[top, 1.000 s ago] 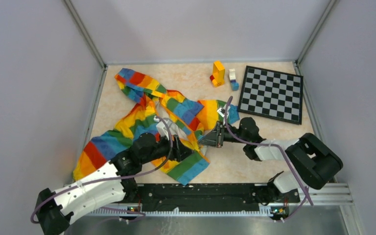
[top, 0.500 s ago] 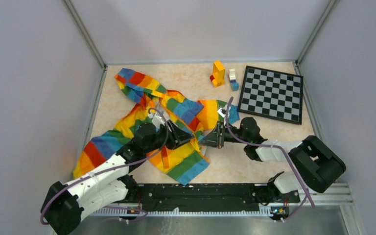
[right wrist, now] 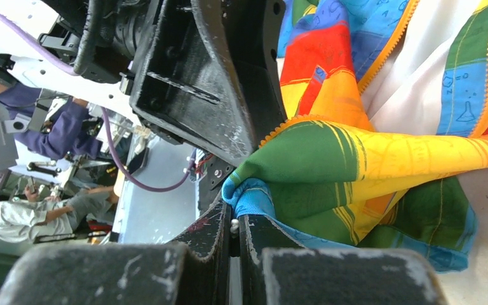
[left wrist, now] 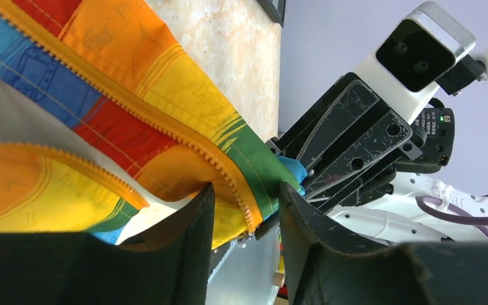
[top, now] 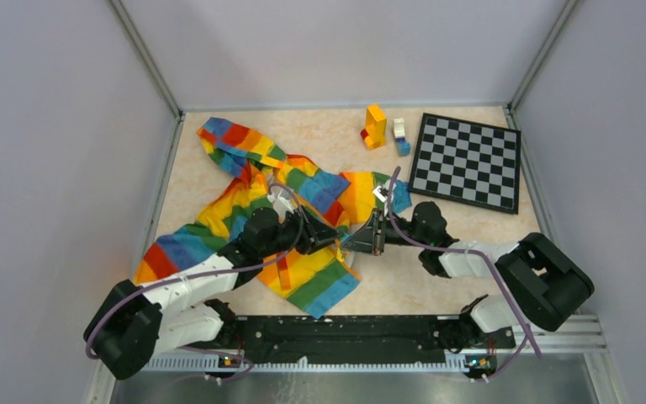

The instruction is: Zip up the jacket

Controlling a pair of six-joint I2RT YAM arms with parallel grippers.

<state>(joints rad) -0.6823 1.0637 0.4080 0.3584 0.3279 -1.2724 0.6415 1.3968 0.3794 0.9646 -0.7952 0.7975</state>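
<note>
The rainbow-striped jacket (top: 219,210) lies spread open on the table, left of centre. My right gripper (top: 363,239) is shut on the blue hem corner of the jacket (right wrist: 387,152) and holds it lifted; the pinch shows in the right wrist view (right wrist: 235,219). My left gripper (top: 332,238) faces it from the left, almost touching. In the left wrist view its fingers (left wrist: 246,187) stand apart with the orange zipper strip (left wrist: 184,136) and the green hem of the jacket (left wrist: 165,82) between them. A small metal slider (left wrist: 243,237) hangs at the strip's lower end.
A black-and-white checkerboard (top: 467,162) lies at the back right. An orange and yellow block stack (top: 374,126) and a small white and blue block stack (top: 400,136) stand beside it. Grey walls enclose the table on three sides.
My left arm has swung right toward the right gripper, and its jaws have narrowed around the zipper edge. The right arm has held still with the hem.
</note>
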